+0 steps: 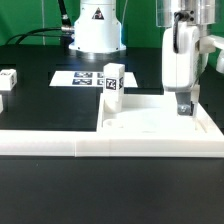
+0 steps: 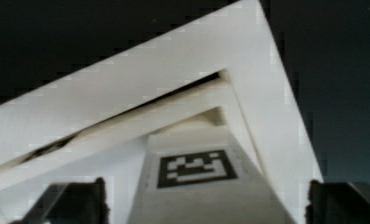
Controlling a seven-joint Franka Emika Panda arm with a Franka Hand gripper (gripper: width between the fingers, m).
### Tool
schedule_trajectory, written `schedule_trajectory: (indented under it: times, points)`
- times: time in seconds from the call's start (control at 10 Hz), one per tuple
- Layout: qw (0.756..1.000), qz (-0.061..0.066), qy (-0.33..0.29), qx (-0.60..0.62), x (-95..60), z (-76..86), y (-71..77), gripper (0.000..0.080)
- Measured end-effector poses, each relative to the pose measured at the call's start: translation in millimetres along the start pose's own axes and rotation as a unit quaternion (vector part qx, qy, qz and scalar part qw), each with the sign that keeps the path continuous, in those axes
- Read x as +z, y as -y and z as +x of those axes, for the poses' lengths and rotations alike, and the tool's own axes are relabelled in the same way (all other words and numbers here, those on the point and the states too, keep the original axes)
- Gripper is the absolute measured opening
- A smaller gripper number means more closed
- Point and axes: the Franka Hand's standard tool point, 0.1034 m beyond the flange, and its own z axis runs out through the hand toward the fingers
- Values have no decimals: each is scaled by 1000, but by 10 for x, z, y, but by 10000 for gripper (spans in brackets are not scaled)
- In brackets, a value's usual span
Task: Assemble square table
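The square table's top (image 1: 150,118), a thick white slab, lies flat against the low white wall. One white tagged leg (image 1: 111,79) stands upright at the slab's far corner. Another leg (image 1: 8,80) lies flat at the exterior view's left. My gripper (image 1: 183,106) points down onto the slab's right part. In the wrist view the two dark fingers (image 2: 72,202) stand wide apart on either side of a white tagged face of a leg (image 2: 196,168). A gap shows beside one finger. The gripper (image 2: 207,205) is open.
The long low white wall (image 1: 110,147) runs along the front, with a short arm (image 1: 88,128) beside the slab. The marker board (image 1: 80,78) lies flat behind the upright leg. The arm's white base (image 1: 95,30) stands at the back.
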Motion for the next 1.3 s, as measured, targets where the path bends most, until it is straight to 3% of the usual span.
schedule_trajectory:
  times: [0.1,0.2,0.5,0.8,0.9,1.0,1.2,1.3]
  points:
    - [1000,0,0,-7,1,0,0,622]
    - [1000,0,0,-32,0,-3,0,644]
    - [971,33,7,-239,-62,46,20,649]
    - [946,32,2,-323,-57,52,25,649]
    - [919,33,-2,-394,-67,64,39,649]
    - [871,34,-6,-490,-107,83,84,649]
    - [767,26,0,-641,-174,40,178,649]
    - [742,21,4,-670,-152,40,156,649]
